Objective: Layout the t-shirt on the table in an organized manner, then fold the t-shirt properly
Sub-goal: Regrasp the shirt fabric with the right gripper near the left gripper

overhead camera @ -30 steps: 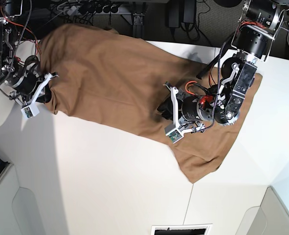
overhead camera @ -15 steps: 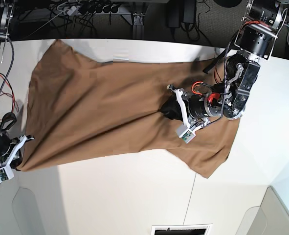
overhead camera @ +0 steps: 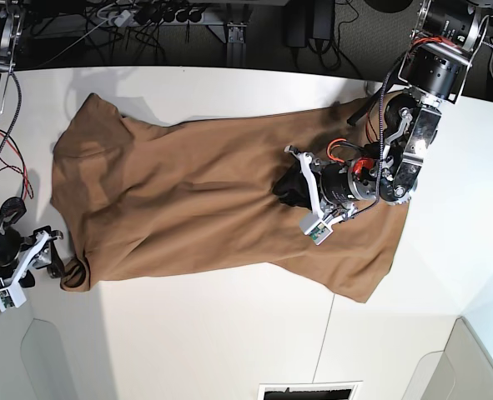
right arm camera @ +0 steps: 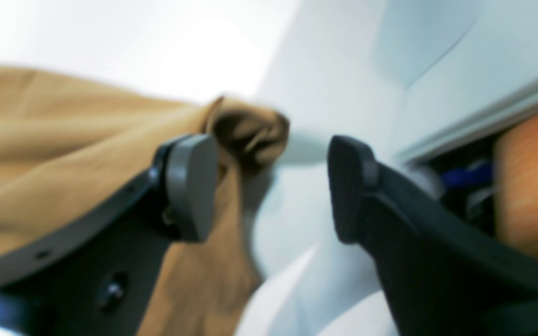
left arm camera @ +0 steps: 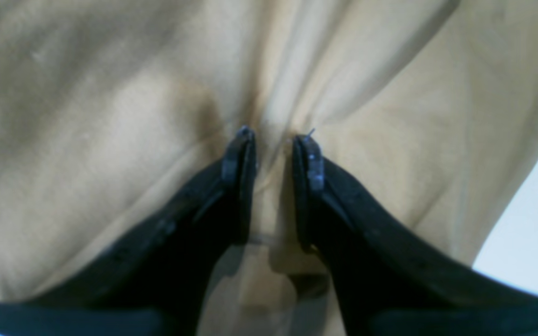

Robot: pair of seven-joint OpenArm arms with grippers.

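The tan-brown t-shirt [overhead camera: 188, 200] lies spread lengthwise across the white table [overhead camera: 213, 342]. My left gripper [overhead camera: 289, 187] is down on the shirt's right part. In the left wrist view it [left arm camera: 273, 140] is shut on a pinched fold of the shirt [left arm camera: 110, 93]. My right gripper [overhead camera: 52, 257] is at the shirt's near-left corner, by the table's left edge. In the blurred right wrist view it [right arm camera: 271, 186] is open, and the bunched shirt corner [right arm camera: 250, 128] lies against its left finger [right arm camera: 192, 186]. The neck tag is not visible.
Cables and a power strip [overhead camera: 146, 15] run behind the table's far edge. A thin seam [overhead camera: 328, 333] crosses the table at the front right. A dark slot [overhead camera: 309, 392] sits at the front edge. An orange-brown object [right arm camera: 530, 186] lies beyond the table edge near the right gripper.
My right gripper pulled the shirt's left end from the far left toward the near-left edge, spreading it, and its jaws now stand open. My left gripper kept its hold and barely moved.
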